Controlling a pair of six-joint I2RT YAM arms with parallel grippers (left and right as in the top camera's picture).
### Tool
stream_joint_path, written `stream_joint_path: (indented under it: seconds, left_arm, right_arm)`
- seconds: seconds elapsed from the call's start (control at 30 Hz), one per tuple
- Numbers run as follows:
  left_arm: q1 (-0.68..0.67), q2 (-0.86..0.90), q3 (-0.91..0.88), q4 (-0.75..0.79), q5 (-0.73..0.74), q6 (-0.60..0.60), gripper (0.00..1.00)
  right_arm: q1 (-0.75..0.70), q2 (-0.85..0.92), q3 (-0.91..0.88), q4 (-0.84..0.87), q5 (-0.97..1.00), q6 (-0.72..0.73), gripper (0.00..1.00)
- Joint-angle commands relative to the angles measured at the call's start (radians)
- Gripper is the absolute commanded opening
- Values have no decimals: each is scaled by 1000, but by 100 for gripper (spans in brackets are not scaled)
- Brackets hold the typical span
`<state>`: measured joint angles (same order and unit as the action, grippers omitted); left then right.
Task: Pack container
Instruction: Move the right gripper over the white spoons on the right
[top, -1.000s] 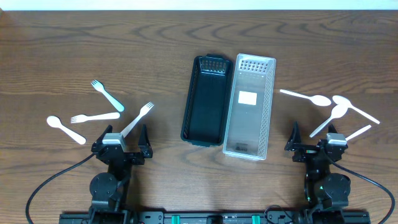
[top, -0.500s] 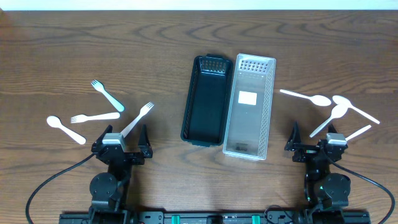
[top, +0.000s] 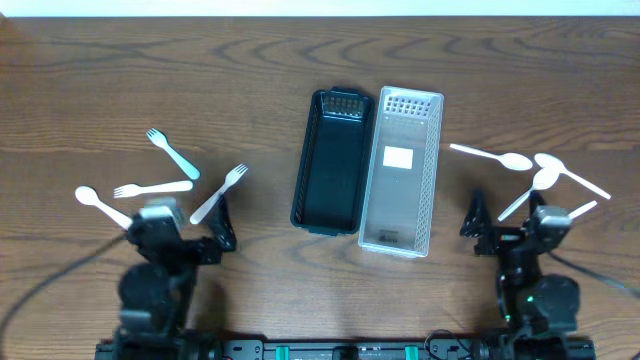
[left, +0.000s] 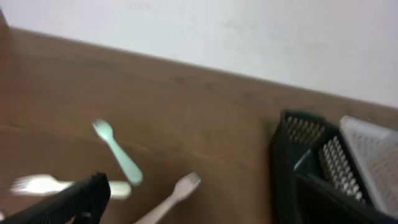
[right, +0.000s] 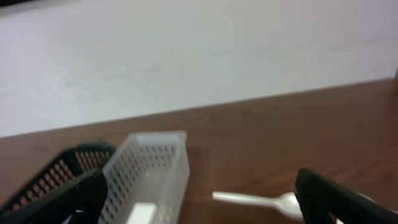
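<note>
Left tool (top: 180, 240): spread, nothing grasped; displaced toward the upper left of the overhead frame within the last half second, its wrist view blurred by motion. Right tool (top: 512, 228): spread, nothing grasped; turned slightly at lower right. Black container (top: 328, 160) and clear container (top: 402, 170): set side by side at centre of the surface (top: 300, 60), both unfilled. Forks (top: 152, 188): scattered at left. Spoons (top: 490, 156): lying at right. Packing is judged not yet begun, with a first reach only now being started.
</note>
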<state>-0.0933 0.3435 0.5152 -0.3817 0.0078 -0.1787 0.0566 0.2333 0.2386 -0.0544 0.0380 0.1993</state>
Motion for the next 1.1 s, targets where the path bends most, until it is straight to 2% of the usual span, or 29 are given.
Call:
stream_joint_path:
  seconds: [0.0,0.13,0.27,0.37,0.47,0.53,0.6,0.67,0.77,0.9,0.97,1.07]
  left_arm:
    - [3,235,212,-90,-27,2,98]
    - [4,549,451,-233,-27,2,98]
    - [19,816,630,-404,-27,2,98]
    - [27,947,682,-467,-26,1,98]
    - [27,1023,685,-481,-27,2,98]
    - [27,1053,685,-489,-27,2,97]
    - [27,1070,685,-497,-27,1,91]
    - [27,1074,685,-506,-27,2,83]
    - [27,1074,685,-521,-27,2,76]
    - [27,1074,685,-549,-27,1,57]
    - [27,1074,685,-565,-27,2,49]
    - [27,1074,685,-578,-27,2,42]
  right_arm:
    - [-14,206,181,-43,-13,-60,99]
    - [-38,525,452,-238,-22,-58,99]
    - [-68,864,787,-562,-25,-79,99]
    - [-89,1106,1028,-800,-30,-96,99]
    - [-89,1276,1175,-886,-43,-98,97]
    - [-89,1361,1217,-876,-47,-103,77]
    - [-88,1414,1221,-845,-50,-101,45]
    - [-87,1461,1221,-819,-58,-99,30]
    - [-79,1528,1221,-798,-73,-99,19]
    - [-55,1609,1221,-782,-74,-100,10]
    - [-36,1651,1221,-772,-88,-101,9]
    - [-10,1691,1221,-744,-142,-111,10]
